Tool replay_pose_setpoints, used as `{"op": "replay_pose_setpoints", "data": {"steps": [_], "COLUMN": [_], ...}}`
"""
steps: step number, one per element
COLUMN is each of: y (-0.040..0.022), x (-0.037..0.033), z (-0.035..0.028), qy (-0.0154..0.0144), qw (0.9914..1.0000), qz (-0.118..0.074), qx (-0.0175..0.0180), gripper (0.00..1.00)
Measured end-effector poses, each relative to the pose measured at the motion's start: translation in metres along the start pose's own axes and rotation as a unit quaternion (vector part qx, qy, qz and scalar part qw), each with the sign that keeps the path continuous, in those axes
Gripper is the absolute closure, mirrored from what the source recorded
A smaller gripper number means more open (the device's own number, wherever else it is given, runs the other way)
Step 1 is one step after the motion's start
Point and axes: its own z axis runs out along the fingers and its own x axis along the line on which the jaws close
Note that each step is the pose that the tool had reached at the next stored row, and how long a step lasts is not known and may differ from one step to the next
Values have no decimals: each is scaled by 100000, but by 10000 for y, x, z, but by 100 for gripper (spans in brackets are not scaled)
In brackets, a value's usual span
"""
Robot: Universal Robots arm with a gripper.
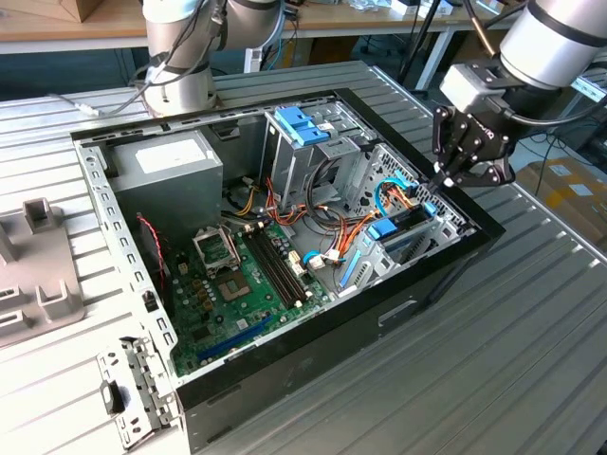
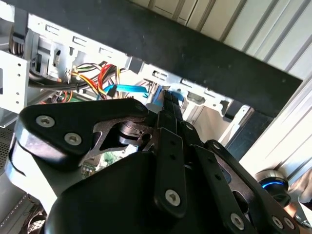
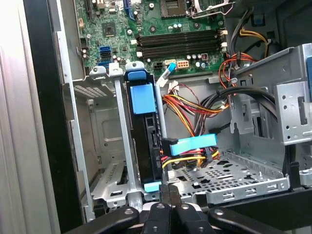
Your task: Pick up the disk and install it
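The disk (image 3: pixel 148 146) stands on edge in a slot of the case's drive bay, with a blue tab at each end and a light-blue cable plugged in beside it. In the exterior view the disk (image 1: pixel 403 230) sits at the right end of the open computer case (image 1: pixel 285 365). My gripper (image 1: pixel 444 180) hovers just above that corner, its fingers pressed together and holding nothing. In the first wrist view the gripper (image 3: pixel 170 191) is directly over the disk's near blue tab. In the second wrist view the gripper (image 2: pixel 169 100) points at the case wall.
A grey power-supply box (image 1: pixel 166 166) fills the case's far left corner, and a metal cage with light-blue handles (image 1: pixel 303 133) stands mid-back. The green motherboard (image 1: pixel 247 275) lies on the floor. Orange and yellow cables (image 3: pixel 195 109) run beside the bay. A loose metal bracket (image 1: pixel 133 389) lies outside.
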Motion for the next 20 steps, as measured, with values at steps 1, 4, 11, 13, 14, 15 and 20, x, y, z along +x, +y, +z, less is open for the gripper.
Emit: {"op": "replay_pose_setpoints", "data": {"steps": [1,4,11,13,14,15,20], "y": [-5,-8,-8,-8,-8,-8,-8], "x": [-1,-2,-3,-3,-3,-3,-3], "z": [-8,-19,-24,-26,-26,-27,-30], "qy": [-34,-84,-100,-106,-114,-119,-131], "qw": [100000,100000,100000,100000,100000,100000,100000], "qz": [6,12,7,9,7,8,8], "qx": [-14,-23,-26,-26,-27,-29,-29], "gripper": [89,89,89,89,89,89,89]}}
